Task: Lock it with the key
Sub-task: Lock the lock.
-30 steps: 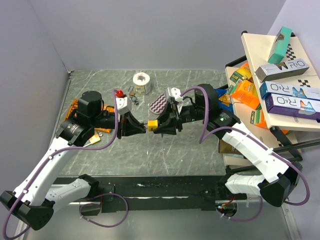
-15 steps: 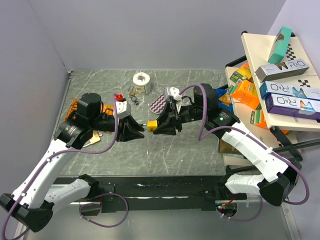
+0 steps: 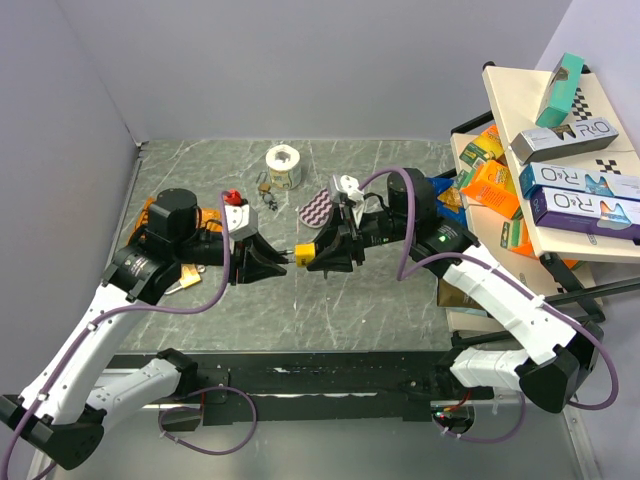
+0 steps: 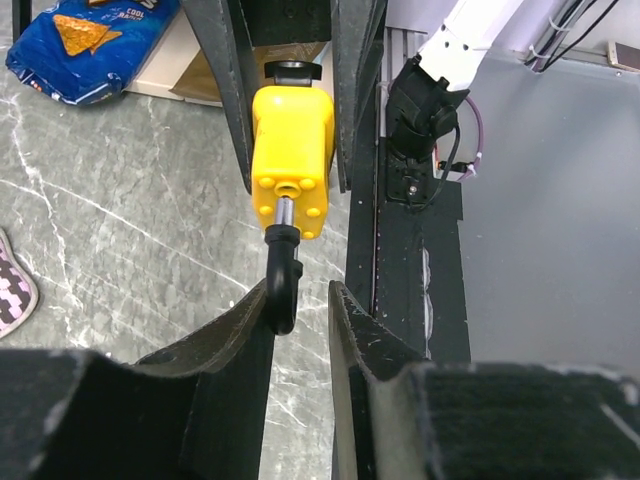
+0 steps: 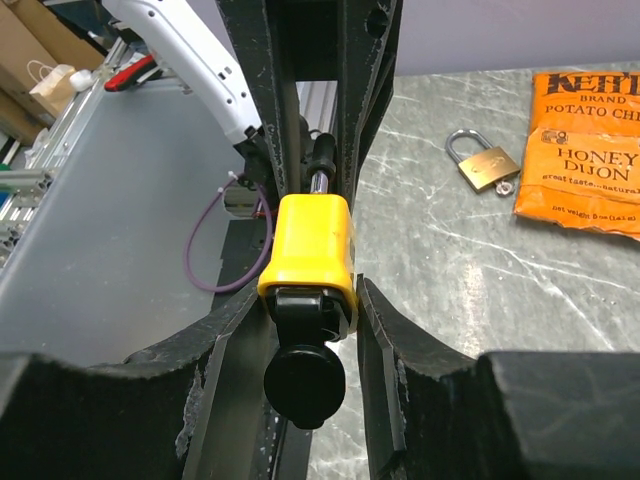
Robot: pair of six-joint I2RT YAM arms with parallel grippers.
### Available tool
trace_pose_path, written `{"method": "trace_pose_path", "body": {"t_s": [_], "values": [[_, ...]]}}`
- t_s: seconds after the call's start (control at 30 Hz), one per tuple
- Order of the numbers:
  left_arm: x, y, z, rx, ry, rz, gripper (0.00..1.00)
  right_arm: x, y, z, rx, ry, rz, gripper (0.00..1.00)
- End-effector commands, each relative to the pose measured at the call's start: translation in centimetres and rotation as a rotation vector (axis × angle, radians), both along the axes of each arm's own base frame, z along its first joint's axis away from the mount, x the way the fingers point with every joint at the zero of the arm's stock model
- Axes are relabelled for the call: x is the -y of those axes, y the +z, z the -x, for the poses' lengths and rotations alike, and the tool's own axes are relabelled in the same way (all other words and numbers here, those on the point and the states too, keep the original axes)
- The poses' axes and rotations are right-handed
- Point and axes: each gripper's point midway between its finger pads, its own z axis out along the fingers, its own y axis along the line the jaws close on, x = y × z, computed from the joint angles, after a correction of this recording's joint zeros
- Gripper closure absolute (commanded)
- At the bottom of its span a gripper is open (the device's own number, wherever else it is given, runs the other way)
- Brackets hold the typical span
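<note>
The left hand (image 4: 300, 292) has let go. A second ago its fingers were pinched shut at the dark shackle (image 4: 282, 275) of the yellow padlock (image 3: 303, 252). Now they stand apart with the shackle loose between them, close to one finger and clear of the other. The whole left arm (image 3: 168, 215) has drawn back only a little, so the hand's tips sit just short of the padlock's body. The padlock itself has hardly moved.
</note>
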Motion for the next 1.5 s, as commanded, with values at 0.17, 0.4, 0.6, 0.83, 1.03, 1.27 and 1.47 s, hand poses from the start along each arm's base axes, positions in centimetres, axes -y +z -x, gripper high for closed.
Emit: {"method": "trace_pose_path", "body": {"t_s": [0.17, 0.4, 0.6, 0.83, 1.03, 1.27, 1.47], "values": [[-0.3, 1.7, 0.0, 0.065, 0.032, 0.039, 0.66, 0.8, 2.0, 1.5, 0.085, 0.052, -0.069, 1.0], [0.0, 2.0, 0.3, 0.062, 0.013, 0.062, 0.69, 0.8, 2.0, 1.6, 0.081, 0.056, -0.073, 1.0], [0.3, 1.2, 0.7, 0.009, -0.029, 0.049, 0.65, 0.7, 2.2, 1.5, 0.071, 0.055, -0.081, 1.0], [0.2, 0.2, 0.5, 0.007, -0.018, 0.024, 0.67, 0.7, 2.4, 1.7, 0.071, 0.064, -0.085, 1.0], [0.3, 0.5, 0.5, 0.008, -0.026, 0.029, 0.79, 0.6, 2.5, 1.6, 0.062, 0.064, -0.089, 1.0], [1.2, 1.5, 0.9, -0.034, -0.048, 0.062, 0.99, 0.1, 2.5, 1.1, 0.069, 0.052, -0.09, 1.0], [2.1, 1.5, 1.0, -0.071, -0.064, 0.069, 0.99, -0.7, 2.5, 1.3, 0.077, 0.076, -0.086, 1.0]]}}
